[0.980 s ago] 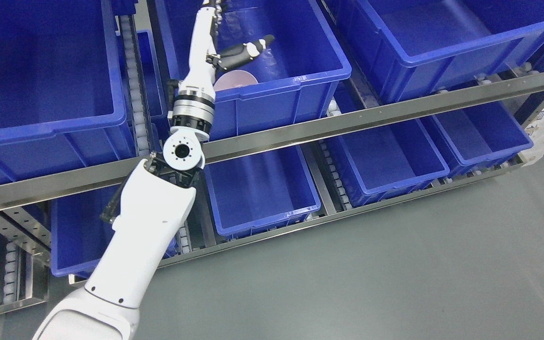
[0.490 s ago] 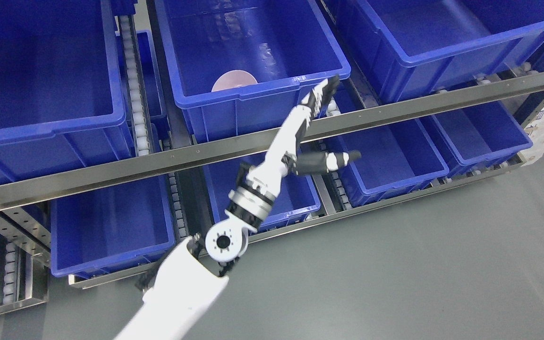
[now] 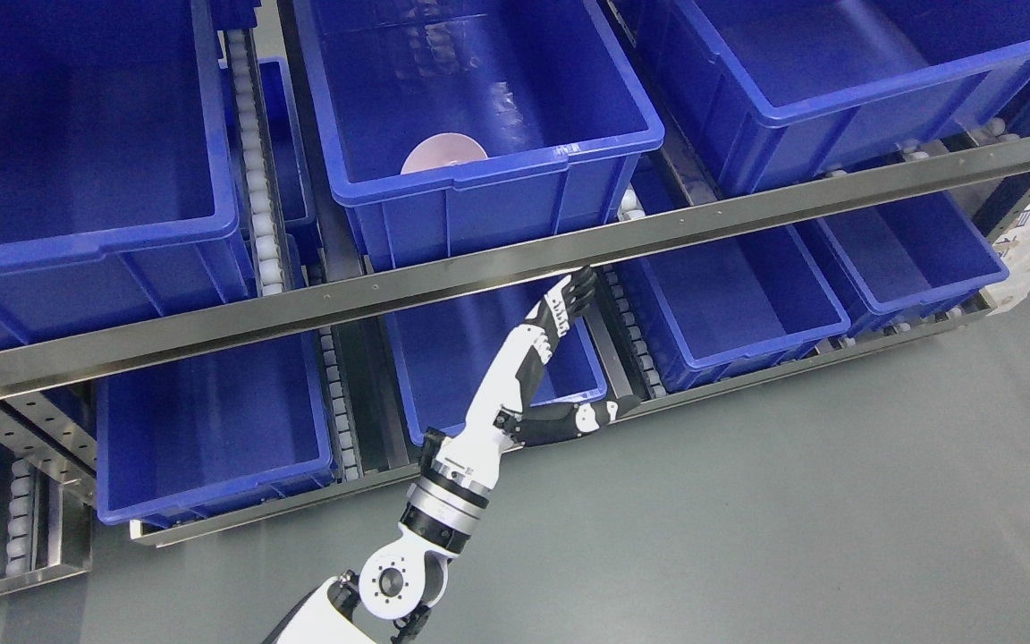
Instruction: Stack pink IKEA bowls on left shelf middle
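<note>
A pink bowl [image 3: 443, 152] lies upside down at the near wall inside the middle blue bin [image 3: 515, 165] of the upper shelf level; only its upper part shows above the bin's rim. My left hand [image 3: 546, 335] is well below it, in front of the lower middle bin [image 3: 479, 358], open with fingers stretched straight up toward the steel shelf rail [image 3: 515, 264] and the thumb sticking out to the right. It holds nothing. My right arm is out of view.
Large blue bins [image 3: 77, 134] [image 3: 837, 63] flank the middle one on the upper level. More blue bins [image 3: 211, 420] [image 3: 730, 304] sit on the lower level behind a lower steel rail. Grey floor [image 3: 792, 501] spreads at the lower right.
My left arm has pulled out of the upper middle bin and dropped down and back; the hand now hangs in front of the lower shelf. The pink bowl stays in the bin.
</note>
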Motion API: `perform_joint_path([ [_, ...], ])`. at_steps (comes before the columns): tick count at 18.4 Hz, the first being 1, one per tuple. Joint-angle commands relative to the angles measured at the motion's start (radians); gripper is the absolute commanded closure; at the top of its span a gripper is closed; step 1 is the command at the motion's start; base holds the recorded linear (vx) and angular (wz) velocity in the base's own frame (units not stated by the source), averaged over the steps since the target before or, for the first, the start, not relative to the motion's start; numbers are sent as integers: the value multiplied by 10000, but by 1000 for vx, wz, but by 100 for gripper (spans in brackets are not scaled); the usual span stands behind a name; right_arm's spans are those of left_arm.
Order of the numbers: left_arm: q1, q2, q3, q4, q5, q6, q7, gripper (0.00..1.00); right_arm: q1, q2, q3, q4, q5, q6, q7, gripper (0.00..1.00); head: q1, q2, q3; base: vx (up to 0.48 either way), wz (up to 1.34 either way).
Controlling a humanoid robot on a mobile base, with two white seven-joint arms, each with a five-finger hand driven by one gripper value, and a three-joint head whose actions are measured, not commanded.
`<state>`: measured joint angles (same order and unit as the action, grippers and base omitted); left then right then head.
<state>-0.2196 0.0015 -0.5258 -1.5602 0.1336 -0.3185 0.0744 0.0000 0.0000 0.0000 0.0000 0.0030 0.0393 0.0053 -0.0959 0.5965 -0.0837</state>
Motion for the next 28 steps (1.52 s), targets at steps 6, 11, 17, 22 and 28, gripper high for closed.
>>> perform_joint_path([
  [6, 1966, 160, 4414, -873, 14, -390, -8, 2, 292, -175, -123, -337, -30, -56, 8, 0, 0, -1, 0, 0, 0],
  [11, 1889, 199, 4843, -797, -2, 316, -23, 1, 292, -175, -108, -337, -30, -56, 8, 0, 0, -1, 0, 0, 0],
  [17, 1859, 200, 5516, -735, -17, 347, -54, 1, 292, -175, -108, -337, -30, -56, 8, 0, 0, -1, 0, 0, 0],
  [22, 1354, 277, 5964, -750, -17, 377, -360, 1, 292, -175, -123, -337, -30, -40, 8, 0, 0, -1, 0, 0, 0],
  [28, 1261, 277, 5948, -750, -17, 424, -360, 1, 292, -175, -108, -337, -30, -56, 8, 0, 0, -2, 0, 0, 0],
])
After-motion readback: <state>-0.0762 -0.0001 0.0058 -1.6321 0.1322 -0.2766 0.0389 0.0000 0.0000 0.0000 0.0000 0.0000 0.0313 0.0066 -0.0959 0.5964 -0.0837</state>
